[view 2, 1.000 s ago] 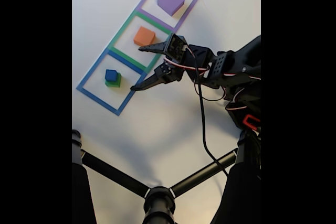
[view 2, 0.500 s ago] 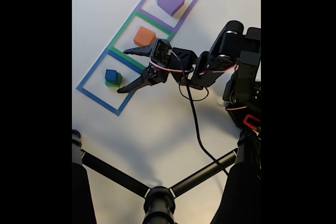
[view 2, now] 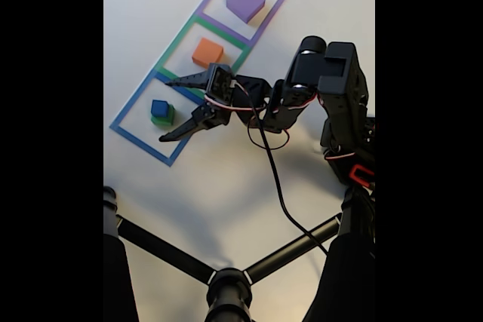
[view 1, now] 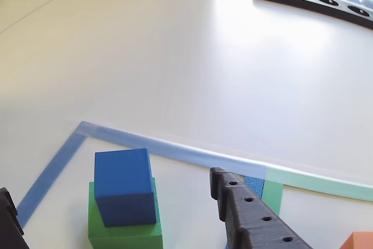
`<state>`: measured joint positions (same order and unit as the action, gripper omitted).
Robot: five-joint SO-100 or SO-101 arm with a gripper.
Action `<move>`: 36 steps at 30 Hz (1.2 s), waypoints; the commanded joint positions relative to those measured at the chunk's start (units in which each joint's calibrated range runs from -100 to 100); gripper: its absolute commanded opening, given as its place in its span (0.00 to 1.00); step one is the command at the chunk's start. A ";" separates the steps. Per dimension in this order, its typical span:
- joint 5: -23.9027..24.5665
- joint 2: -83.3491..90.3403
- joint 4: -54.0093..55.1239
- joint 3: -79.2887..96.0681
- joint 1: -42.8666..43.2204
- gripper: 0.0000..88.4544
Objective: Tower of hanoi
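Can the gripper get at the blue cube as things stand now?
Probably yes. The gripper is open beside the blue cube, which sits uncovered on the green cube, and nothing lies between them.

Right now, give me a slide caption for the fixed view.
Open gripper reaches toward the blue cube stacked on the green cube in the blue-taped square.

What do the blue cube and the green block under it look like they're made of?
The blue cube looks like matte plastic, possibly 3D-printed or foam: flat colour, crisp edges, no gloss. The green block beneath it has the same dull, even finish, so likely the same material. The pictures cannot settle which.
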<state>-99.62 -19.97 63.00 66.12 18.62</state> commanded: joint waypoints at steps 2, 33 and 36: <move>-0.38 -0.87 1.47 -3.29 1.09 0.45; -0.38 -1.99 1.15 -3.47 3.07 0.18; -0.38 -1.99 1.15 -3.47 3.15 0.16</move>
<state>-99.25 -22.74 63.00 63.46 20.72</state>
